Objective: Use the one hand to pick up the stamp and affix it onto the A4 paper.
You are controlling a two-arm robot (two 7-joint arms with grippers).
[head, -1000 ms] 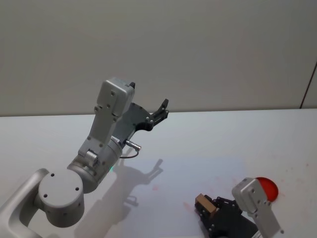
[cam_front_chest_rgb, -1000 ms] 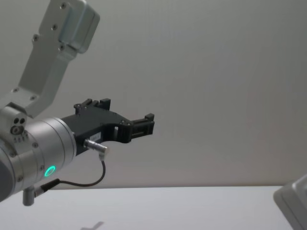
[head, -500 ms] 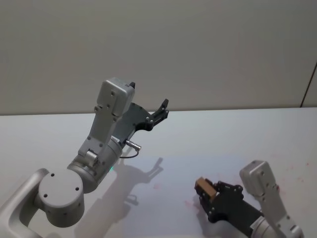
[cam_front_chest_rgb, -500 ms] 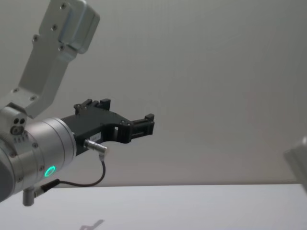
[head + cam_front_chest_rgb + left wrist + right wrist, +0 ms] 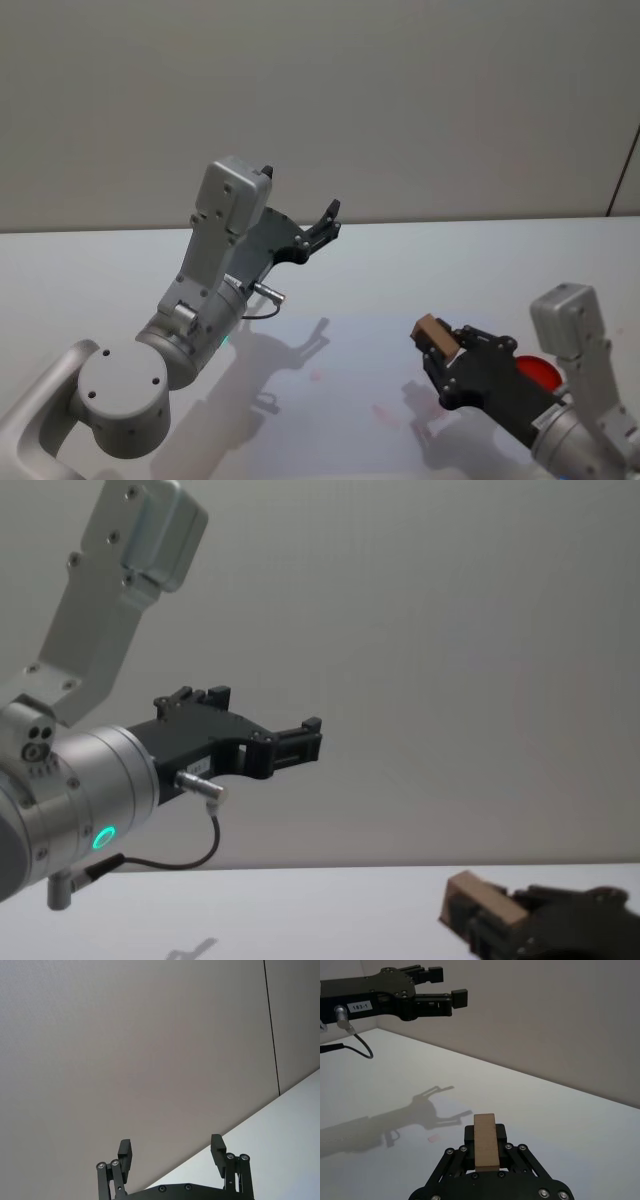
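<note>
The stamp (image 5: 433, 336) is a small tan wooden block, and my right gripper (image 5: 440, 350) is shut on it, holding it in the air above the white table at the front right. The block juts forward from the black jaws in the right wrist view, stamp (image 5: 486, 1141), and shows low at the right in the chest view, stamp (image 5: 482, 905). I cannot tell the A4 paper's edges from the white table top. Faint red marks (image 5: 385, 412) lie on the surface below the stamp. My left gripper (image 5: 325, 222) hangs open, raised high over the table's far middle.
A red round pad (image 5: 538, 372) lies on the table behind the right gripper, partly hidden by it. Shadows of the left arm fall across the white table (image 5: 120, 270). A plain grey wall stands behind the table.
My right gripper has risen and shifted right with the stamp, coming into the chest view. The red pad now shows behind it. The left arm has not moved.
</note>
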